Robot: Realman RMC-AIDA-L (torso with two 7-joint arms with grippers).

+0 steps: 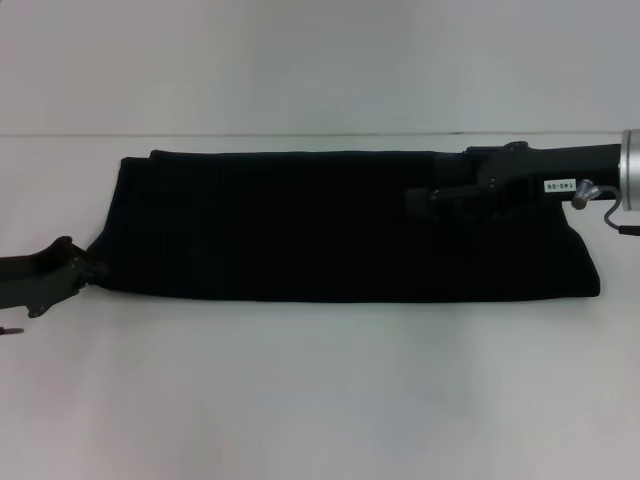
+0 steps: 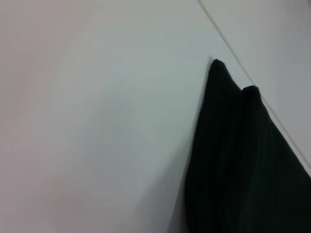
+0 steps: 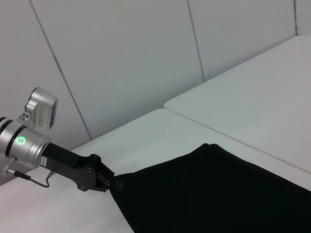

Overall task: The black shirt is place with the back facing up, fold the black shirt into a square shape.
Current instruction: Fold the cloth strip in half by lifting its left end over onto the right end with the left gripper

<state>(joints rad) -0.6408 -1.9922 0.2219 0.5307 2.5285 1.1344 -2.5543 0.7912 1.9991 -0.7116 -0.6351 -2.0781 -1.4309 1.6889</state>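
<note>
So the white table [image 1: 320, 400] is taking up basically everything in the head view, and the black shirt [image 1: 350, 230] is lying across the middle of it as one long, narrow band, looking already folded lengthwise. In the left wrist view the shirt [image 2: 243, 170] is showing two pointy corners sticking up against the table [image 2: 97, 121].

The left gripper [image 1: 85, 268] is sitting right at the shirt's near-left corner, and its jaws are looking pinched onto the fabric there. The right wrist view is backing that up: the left gripper [image 3: 109, 182] is meeting the shirt [image 3: 218, 194] right at that corner, with the cloth fanning out from the jaws across the table [image 3: 243, 107].

The right gripper [image 1: 425, 197] is reaching in over the shirt's far-right part, black on black, with its jaws standing wide open. The shirt is lying directly under and around them.
</note>
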